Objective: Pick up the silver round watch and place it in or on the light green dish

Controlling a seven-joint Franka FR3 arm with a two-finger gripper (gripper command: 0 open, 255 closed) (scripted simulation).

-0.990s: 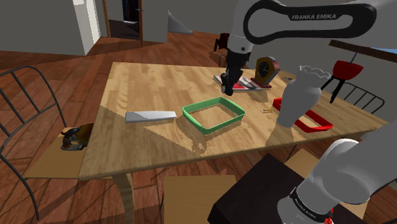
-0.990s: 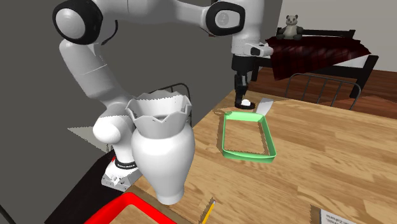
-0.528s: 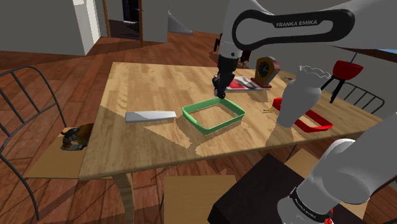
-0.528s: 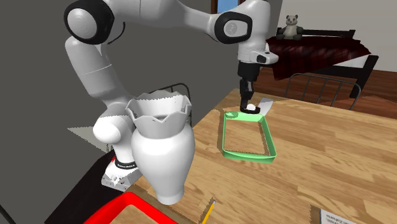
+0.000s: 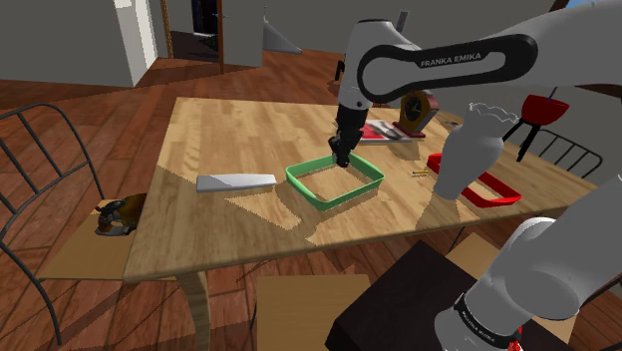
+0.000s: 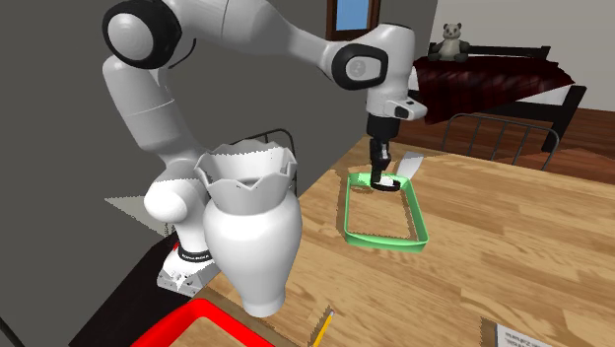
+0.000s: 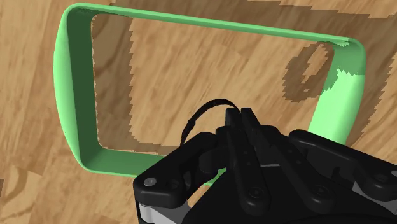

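Gripper: the gripper (image 5: 341,157) is hanging from the white arm over the far end of the dish in the shoulder view. In the second exterior view (image 6: 382,177) it is pointing straight down, just inside the rim.

Claw: in the wrist view (image 7: 242,118) the two black fingers are pressing together, clenched on the watch's thin strap.

Watch: the watch (image 6: 388,184) is showing as a dark ring with a pale patch at the fingertips, within the dish's outline at the end nearest the arm. Whether it is touching the dish's bottom is not telling. In the wrist view only a thin black loop (image 7: 198,113) is curving out beside the fingers, and the hand is hiding the face.

Dish: the green dish (image 5: 351,193) (image 6: 384,242) (image 7: 63,95) is lying on the wooden table (image 5: 229,130). The gripper body is covering part of its rim in the wrist view.

Vase: a white vase (image 6: 251,237) is standing close to the second exterior camera and blocking the arm's lower part.

Red tray: the red tray (image 6: 197,325) is being cut off by the bottom edge.

Grey slab: the grey slab (image 5: 236,181) is lying beside the dish, apart from it.
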